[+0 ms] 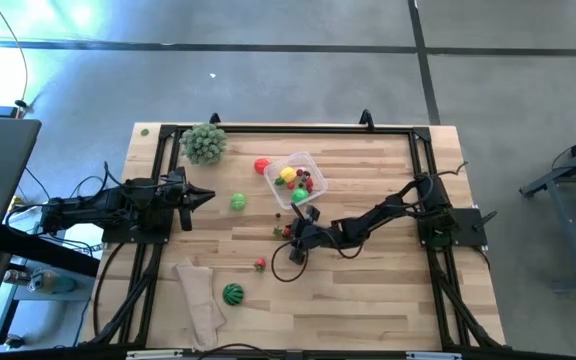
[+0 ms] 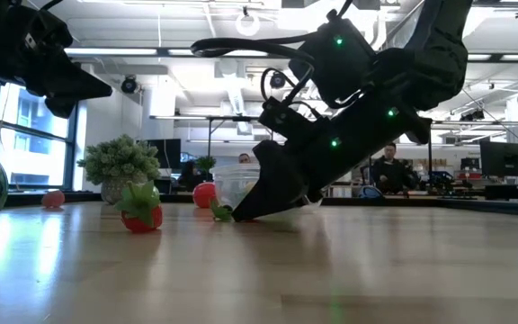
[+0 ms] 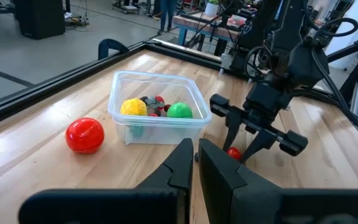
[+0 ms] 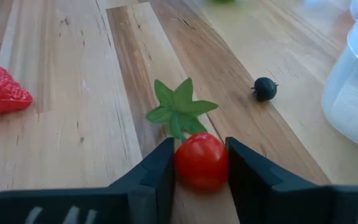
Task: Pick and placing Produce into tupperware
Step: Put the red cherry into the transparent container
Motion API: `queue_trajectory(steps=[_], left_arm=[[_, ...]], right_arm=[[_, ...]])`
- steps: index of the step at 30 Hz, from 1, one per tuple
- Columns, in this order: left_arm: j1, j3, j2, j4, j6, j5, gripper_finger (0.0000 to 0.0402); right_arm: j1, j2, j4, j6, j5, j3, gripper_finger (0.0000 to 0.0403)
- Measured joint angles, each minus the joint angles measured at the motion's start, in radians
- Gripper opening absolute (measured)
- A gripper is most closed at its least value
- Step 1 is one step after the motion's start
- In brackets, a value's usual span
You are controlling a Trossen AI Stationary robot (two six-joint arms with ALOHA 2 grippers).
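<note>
Right gripper [image 4: 201, 163] fingers bracket a red cherry tomato [image 4: 201, 160] on the table, just beside the tupperware [image 1: 295, 178]. Confirm both pads seat squarely before lifting. Left gripper [image 3: 196, 163] waits closed, empty.

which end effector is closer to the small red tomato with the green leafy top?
Right. The right end effector has its fingers on either side of the small red tomato with the green leafy top. The left end effector waits shut near the table's left side, well away.

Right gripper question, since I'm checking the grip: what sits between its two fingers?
In the right wrist view, a small red tomato with a green leafy top sits between the right gripper fingers, both touching it, on the table.
</note>
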Motion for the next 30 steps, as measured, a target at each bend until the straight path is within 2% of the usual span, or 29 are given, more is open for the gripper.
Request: queue_trajectory(steps=[19, 30], left_arm=[[0.0, 0.0, 0.0, 0.0, 0.0, 0.0, 0.0017], [0.0, 0.0, 0.0, 0.0, 0.0, 0.0, 0.0017]], right_arm=[[0.001, -0.011, 0.006, -0.022, -0.017, -0.002, 0.0102], [0.059, -0.172, -0.114, -0.068, -0.006, -0.003, 0.0102]])
